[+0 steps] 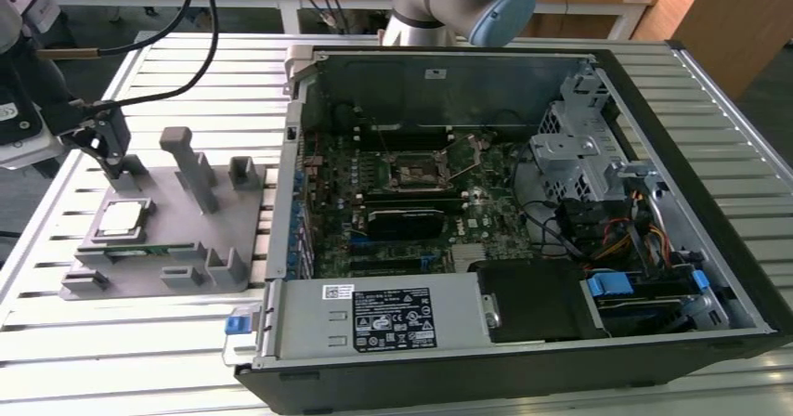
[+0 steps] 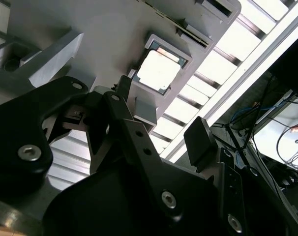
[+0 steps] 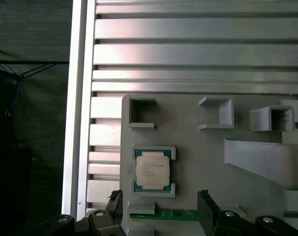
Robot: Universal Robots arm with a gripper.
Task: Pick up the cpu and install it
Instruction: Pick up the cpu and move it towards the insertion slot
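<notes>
cpu (image 3: 152,171): one; flat square, silvery-grey top, thin darker rim
place: seated in a recess of the grey holder (image 3: 198,147) on the slatted table (image 1: 149,342)
memory stick (image 3: 163,215): one, green, just beside the cpu
gripper (image 3: 160,199): one; fingers apart, empty, over the holder
computer case (image 1: 496,202): one, open

Small square silvery-grey cpu (image 3: 152,170): smooth metal top, soft sheen.
Grey moulded holder tray (image 3: 198,147): matt plastic.
Ribbed silver table (image 3: 188,54): brushed metal.
</notes>
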